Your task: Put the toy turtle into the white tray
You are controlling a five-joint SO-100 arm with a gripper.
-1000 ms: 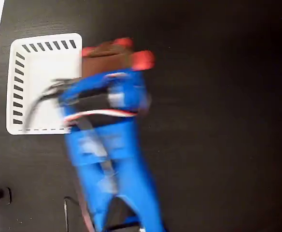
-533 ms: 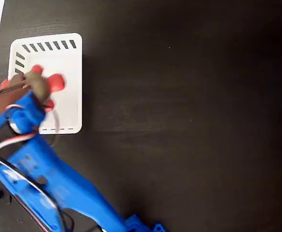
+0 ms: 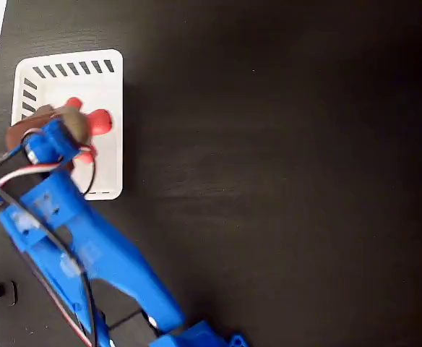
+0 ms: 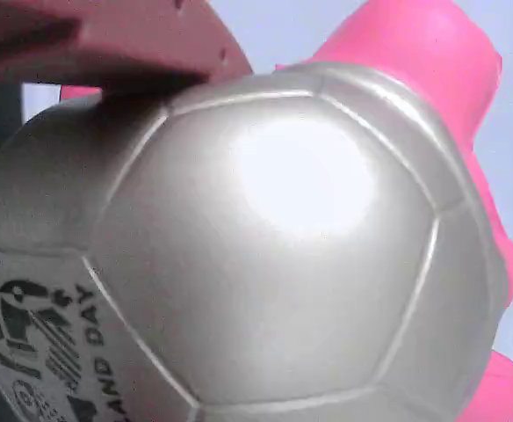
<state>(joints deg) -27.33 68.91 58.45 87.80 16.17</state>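
Blue arm (image 3: 81, 246) reaches up from the bottom edge of the black table (image 3: 283, 181) toward the far-left corner, and the gripper (image 3: 48, 137) is over the tray (image 3: 102, 87) in the fixed view. The turtle (image 3: 77, 124) is pinched at the gripper's tip, over the tray's middle, red head (image 3: 100, 121) pointing right toward the tray's right wall. Whether it touches the tray floor cannot be told from above.

The tray lies near the table's top-left corner, dark slanted slots running along its top and left walls. The lower left part of it is covered by the arm. Red, white and black wires (image 3: 23, 177) loop off the wrist.

Wrist view now: the turtle (image 4: 265, 264) fills the frame, domed shell with raised seams and a bright glare spot in the middle. A dull red finger (image 4: 107, 44) presses down on the shell's top left. Pink head or leg sticks up at top right, more pink along the right edge. Black print sits at the bottom left of the shell: a logo mark, and letters reading "LAND DAY", the start of the wording cut off. Pale tray surface shows behind.
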